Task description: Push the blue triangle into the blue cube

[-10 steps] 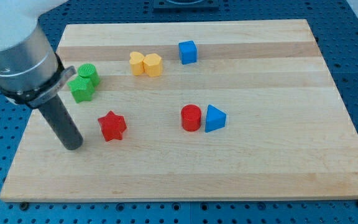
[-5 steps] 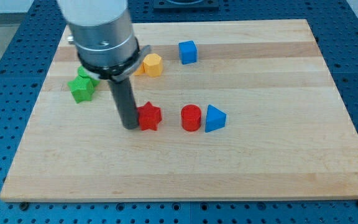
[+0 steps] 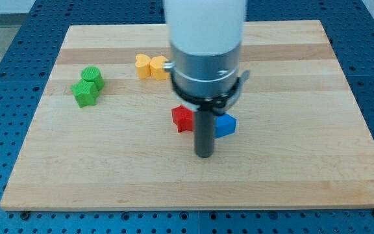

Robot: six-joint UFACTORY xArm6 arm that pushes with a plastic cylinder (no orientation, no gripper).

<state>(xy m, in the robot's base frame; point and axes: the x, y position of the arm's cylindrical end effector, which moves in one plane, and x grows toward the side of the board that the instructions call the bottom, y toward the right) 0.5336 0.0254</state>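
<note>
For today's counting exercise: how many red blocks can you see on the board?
1: a red star just left of my tip's rod, mid-board. My tip sits below the blue triangle. The arm may hide another.

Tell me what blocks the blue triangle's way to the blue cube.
I cannot tell: the arm's body hides the blue cube and the board above the blue triangle. My tip sits just below-left of the triangle, beside the red star.

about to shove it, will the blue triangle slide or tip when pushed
The small blue triangle block probably slides rather than tips: it lies flat on the smooth wooden board. It may swivel, since my tip sits off its lower-left corner.
</note>
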